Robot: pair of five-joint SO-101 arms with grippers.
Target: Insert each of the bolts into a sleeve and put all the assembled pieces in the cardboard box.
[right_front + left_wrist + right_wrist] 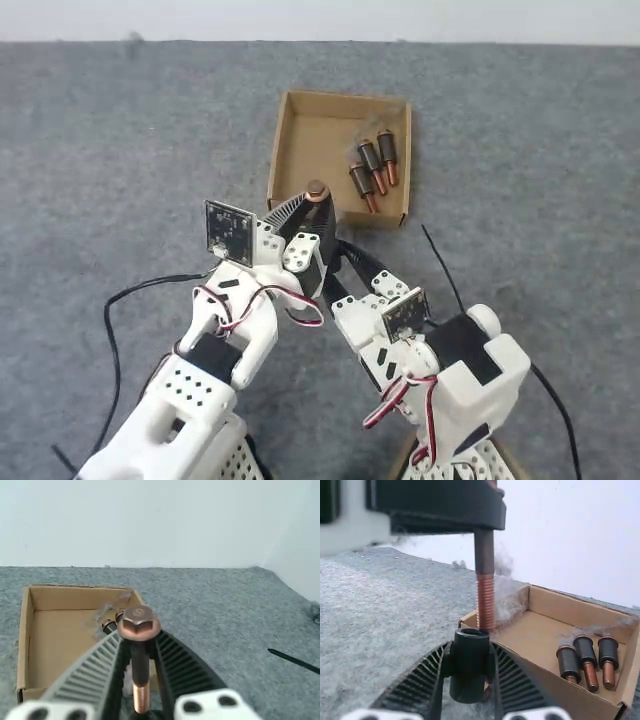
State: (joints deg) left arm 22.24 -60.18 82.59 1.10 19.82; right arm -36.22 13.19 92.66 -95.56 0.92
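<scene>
My left gripper (137,647) is shut on a copper bolt (138,625), holding it upright, head up, just in front of the cardboard box (315,150). Directly below, my right gripper (469,655) is shut on a black sleeve (469,666), also upright. The bolt's threaded tip (485,605) reaches the sleeve's mouth at its far rim; I cannot tell whether it has gone in. In the high view the left gripper (312,207) lies over the right gripper (335,268) at the box's near wall. Three assembled pieces (372,168) lie side by side in the box's right half.
Grey carpet covers the table all round. The box (570,611) has low walls and bare floor on its left side (60,630). A thin black cable (440,262) runs to the right of the arms, and another loops on the left (112,330).
</scene>
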